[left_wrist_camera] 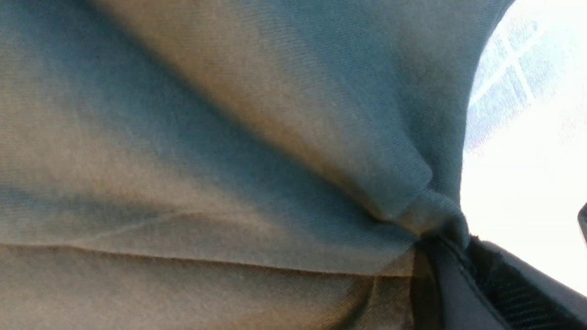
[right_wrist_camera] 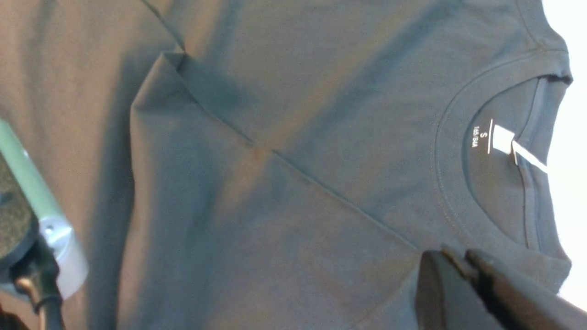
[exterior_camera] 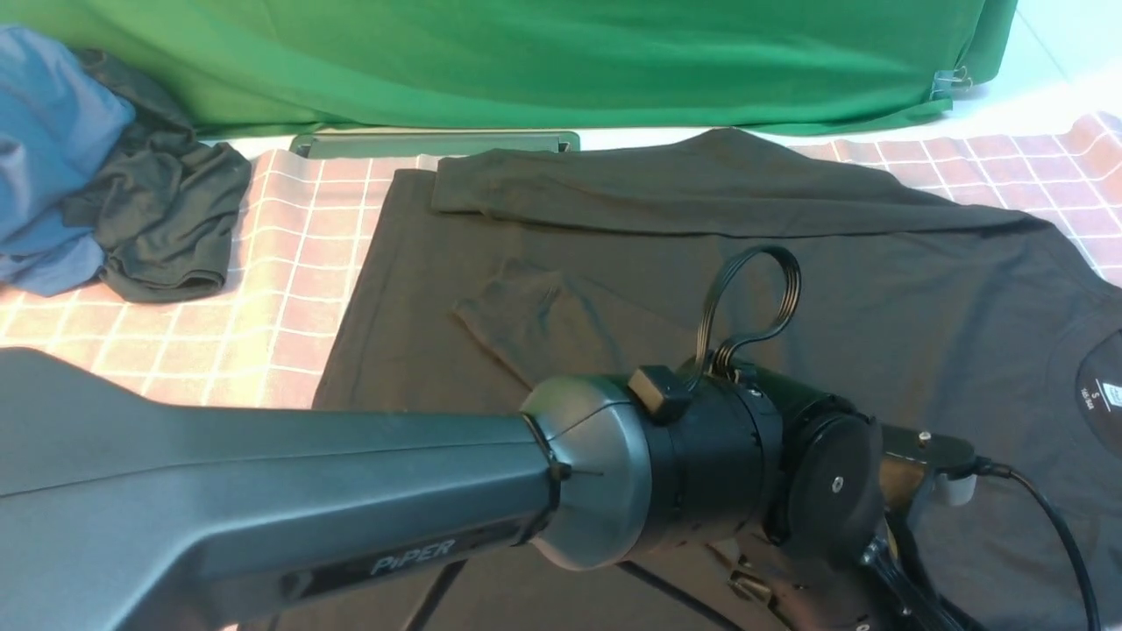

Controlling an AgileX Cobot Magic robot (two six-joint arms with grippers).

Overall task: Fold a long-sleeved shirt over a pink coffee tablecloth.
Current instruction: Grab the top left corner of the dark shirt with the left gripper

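Black shirt [exterior_camera: 614, 289], collar [exterior_camera: 1100, 386] cropped, left arm [exterior_camera: 263, 491] overlapping

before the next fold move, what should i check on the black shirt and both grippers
1. Left gripper shut on the black soft-knit long-sleeved shirt: ok, fabric bunches into its tip.
2. Right gripper part shut and empty above the shirt beside the round collar: ok.
3. Far sleeve and near sleeve folded in across the body: ok.
4. Shirt lying on the pink white-gridded tablecloth: ok.
5. Crumpled blue and dark garment pile apart from the shirt: ok.
6. How many fabric layers the left grip holds: cannot tell.
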